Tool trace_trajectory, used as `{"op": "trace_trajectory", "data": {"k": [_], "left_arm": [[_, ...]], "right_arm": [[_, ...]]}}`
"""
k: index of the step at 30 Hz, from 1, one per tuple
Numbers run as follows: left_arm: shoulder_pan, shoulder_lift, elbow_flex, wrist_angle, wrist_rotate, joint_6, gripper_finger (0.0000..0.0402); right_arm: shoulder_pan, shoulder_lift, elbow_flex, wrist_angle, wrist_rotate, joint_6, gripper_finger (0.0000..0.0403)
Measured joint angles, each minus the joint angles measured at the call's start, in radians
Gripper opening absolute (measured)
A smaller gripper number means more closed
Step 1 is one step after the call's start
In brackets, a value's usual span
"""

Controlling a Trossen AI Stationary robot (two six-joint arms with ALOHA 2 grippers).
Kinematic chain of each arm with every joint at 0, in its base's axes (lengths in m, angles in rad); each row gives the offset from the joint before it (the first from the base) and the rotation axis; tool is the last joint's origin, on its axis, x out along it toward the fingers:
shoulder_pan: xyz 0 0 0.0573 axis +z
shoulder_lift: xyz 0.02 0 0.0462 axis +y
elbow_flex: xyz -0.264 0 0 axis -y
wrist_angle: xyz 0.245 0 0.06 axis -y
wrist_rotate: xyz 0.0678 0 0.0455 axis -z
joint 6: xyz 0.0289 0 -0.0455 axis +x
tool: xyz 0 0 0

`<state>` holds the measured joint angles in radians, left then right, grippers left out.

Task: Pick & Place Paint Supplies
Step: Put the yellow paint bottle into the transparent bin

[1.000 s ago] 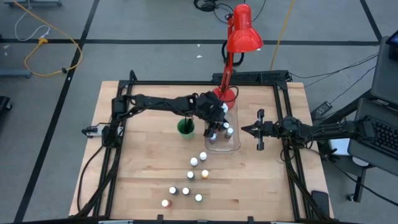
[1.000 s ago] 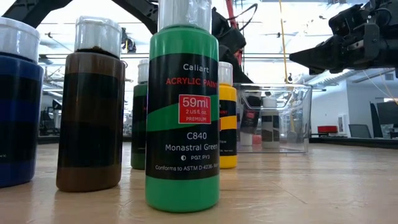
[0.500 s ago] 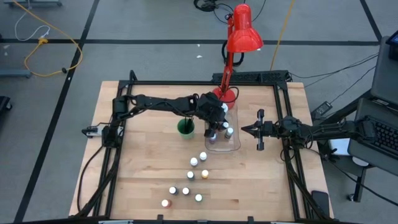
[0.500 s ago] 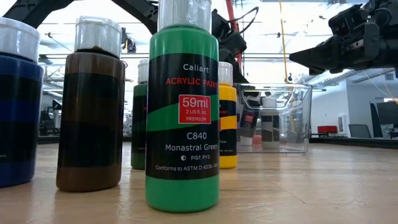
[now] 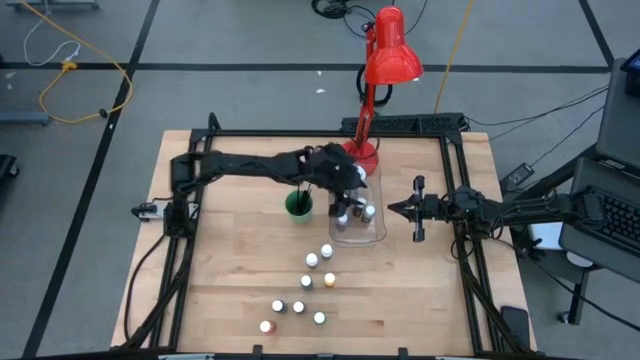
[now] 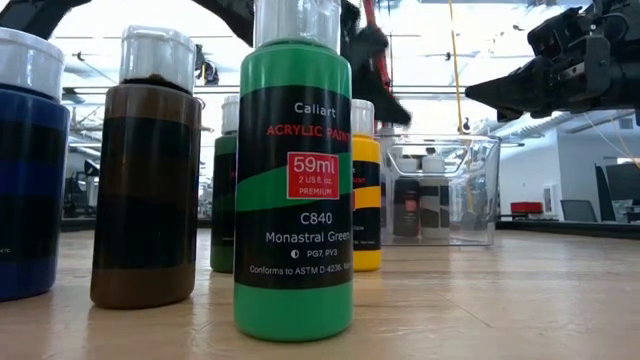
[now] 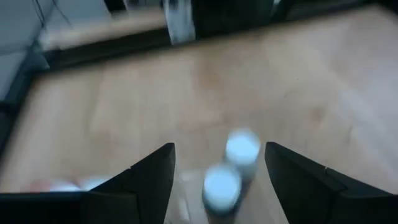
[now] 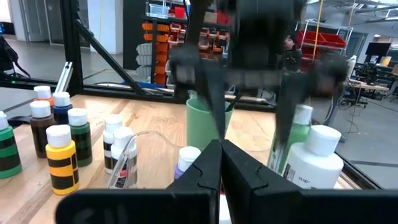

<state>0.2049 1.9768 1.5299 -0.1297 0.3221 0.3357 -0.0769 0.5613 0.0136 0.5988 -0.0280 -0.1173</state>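
Since a second ago, lifted and drawn back above the clear bin (image 5: 360,222) — left gripper (image 5: 345,183), fingers now apart, gripping nothing. Dropped inside the bin: small paint bottles (image 5: 355,210). Parked beside the bin, unchanged — right gripper (image 5: 398,210), fingers together. Nearest green bottle (image 6: 293,190): "Caliart ACRYLIC PAINT, 59ml, C840 Monastral Green".

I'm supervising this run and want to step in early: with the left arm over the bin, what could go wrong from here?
The left gripper, open, is rising well above the clear bin; if lowered again, it could clip the bottles already inside. The green cup holding brushes stands right beside the bin, so a swing that way might knock it.
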Motion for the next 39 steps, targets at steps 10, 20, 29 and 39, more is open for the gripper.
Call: {"op": "trace_trajectory", "data": {"k": [10, 20, 29, 39], "left_arm": [[-0.177, -0.417, 0.001, -0.479, -0.018, -0.214, 0.0189], [-0.744, -0.889, -0.427, -0.508, -0.692, -0.482, 0.001], [-1.095, -1.092, -1.087, 0.109, -0.847, -0.545, 0.0003], [-1.096, -0.984, -1.495, 0.831, -0.986, -0.489, 0.0002]], "right_arm": [[0.0, 0.015, 0.0, 0.003, 0.0, 0.0, 0.0004], [0.0, 0.016, 0.0, 0.004, 0.0, 0.026, 0.0004], [0.0, 0.024, 0.0, 0.041, 0.004, 0.019, 0.0004], [0.0, 0.029, 0.0, 0.048, 0.005, 0.005, 0.0004]]}}
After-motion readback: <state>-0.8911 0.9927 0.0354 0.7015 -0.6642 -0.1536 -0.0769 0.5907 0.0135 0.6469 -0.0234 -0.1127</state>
